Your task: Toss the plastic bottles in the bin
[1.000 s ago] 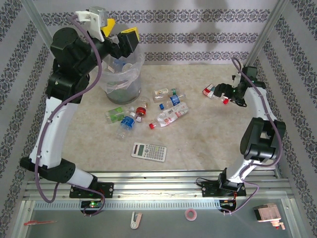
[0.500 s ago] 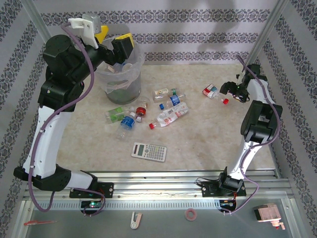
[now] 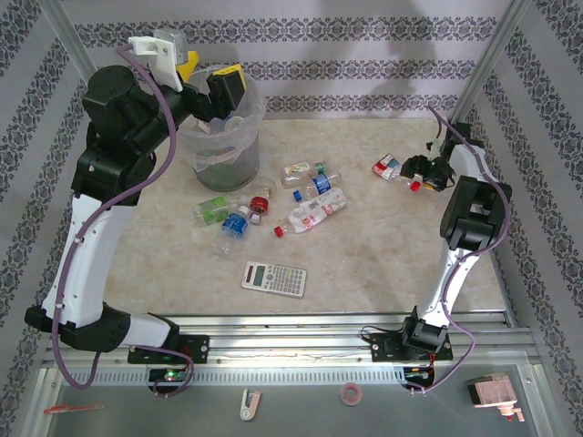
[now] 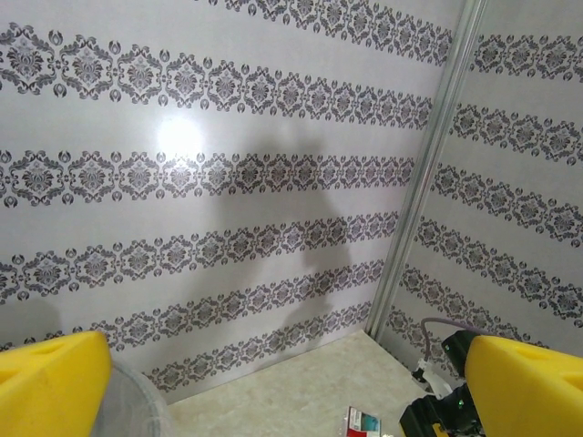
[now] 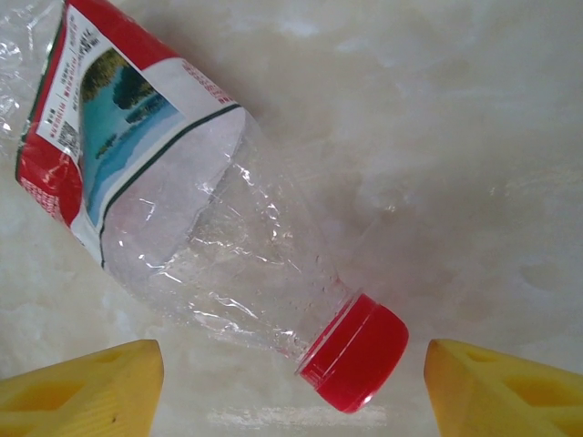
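A clear plastic bottle (image 5: 191,228) with a red and blue label and a red cap (image 5: 355,350) lies on the table at the right (image 3: 387,167). My right gripper (image 5: 291,382) is low over its cap end, open. A yellow finger (image 5: 82,387) stands on each side of the neck, and neither touches it. Several more plastic bottles (image 3: 314,209) lie in a cluster in the middle of the table. The grey bin (image 3: 223,141) stands at the back left with bottles inside. Above its rim hangs my left gripper (image 3: 211,77), wide open and empty (image 4: 291,391).
A grey calculator (image 3: 273,278) lies in front of the bottle cluster. Patterned walls close in the table at the back and sides, with a metal post (image 4: 428,173) in the far right corner. The bin's rim (image 4: 137,401) is well below my left fingers.
My right gripper has come down to the red-capped bottle and its fingers have narrowed around the neck. The left arm drew back a little above the bin, still open.
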